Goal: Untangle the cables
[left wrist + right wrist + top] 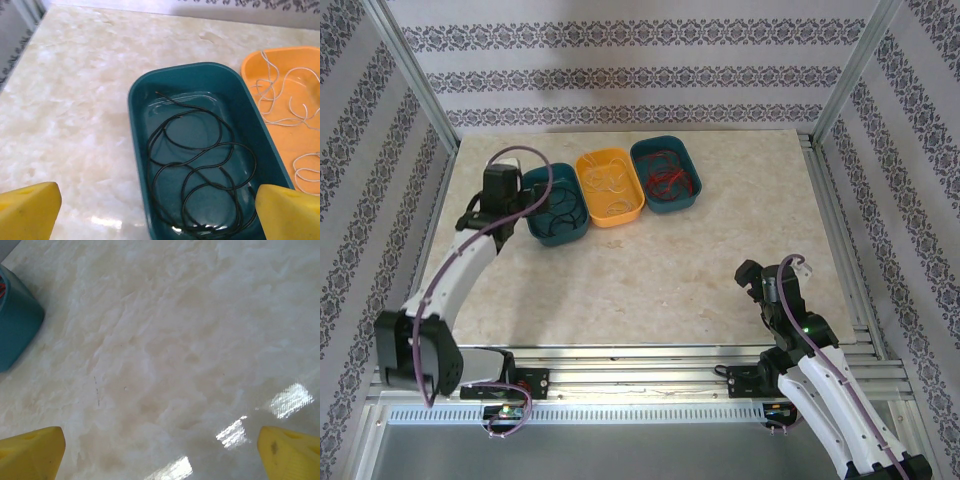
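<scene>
**While the left end effector (159,215) gapes over the black cable (200,167), the right waits**

Since each colour lies in its own tray, the untangling looks close to done (a judgement, not a certainty). 3 trays stand side by side at the back of the desk (650,270). The left teal tray (135,100) holds the black cable in loose loops, the orange tray (280,50) holds the white cable (280,100), and the right teal tray (665,140) holds the red cable (665,178).

The left end effector hangs high above the near end of the left teal tray, its 2 fingers (27,212) spread wide with nothing between them. The black cable lies directly below and just ahead of it. The tray's long axis runs away from the wrist and the fingers stand across the short axis, 1 over the desk to the tray's left and the other above its right wall. Any further move on these trays would fall to the left arm, which is by far the nearer.

The right end effector (760,280), likewise spread wide and empty, hovers over bare desk at the front right, well apart from all 3 trays.
</scene>
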Controlling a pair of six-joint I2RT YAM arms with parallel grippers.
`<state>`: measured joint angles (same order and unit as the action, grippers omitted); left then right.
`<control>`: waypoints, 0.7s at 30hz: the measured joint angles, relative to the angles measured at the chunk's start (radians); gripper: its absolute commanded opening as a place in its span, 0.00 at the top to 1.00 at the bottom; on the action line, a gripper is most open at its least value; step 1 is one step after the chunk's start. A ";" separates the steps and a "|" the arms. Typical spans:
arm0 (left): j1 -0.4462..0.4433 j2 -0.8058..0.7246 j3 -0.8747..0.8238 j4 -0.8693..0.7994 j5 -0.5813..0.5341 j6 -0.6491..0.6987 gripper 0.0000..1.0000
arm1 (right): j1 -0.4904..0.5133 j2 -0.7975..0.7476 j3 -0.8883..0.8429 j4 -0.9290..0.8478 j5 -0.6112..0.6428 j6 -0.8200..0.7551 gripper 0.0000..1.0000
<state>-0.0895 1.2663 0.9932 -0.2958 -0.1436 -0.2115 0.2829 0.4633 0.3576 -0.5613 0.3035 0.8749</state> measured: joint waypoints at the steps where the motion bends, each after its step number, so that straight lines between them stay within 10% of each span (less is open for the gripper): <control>1: 0.000 -0.047 -0.042 0.010 -0.011 -0.011 0.01 | 0.000 0.007 0.000 0.006 0.005 -0.012 0.02; 11: 0.000 -0.460 -0.470 0.193 -0.099 -0.106 0.00 | -0.006 0.121 0.000 0.142 0.071 -0.145 0.02; 21: 0.000 -0.534 -0.706 0.382 -0.135 -0.085 0.01 | -0.016 0.158 -0.042 0.452 0.135 -0.361 0.02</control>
<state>-0.0895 0.7319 0.2867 0.0860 -0.2790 -0.2962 0.2668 0.6212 0.3153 -0.1089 0.4385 0.5140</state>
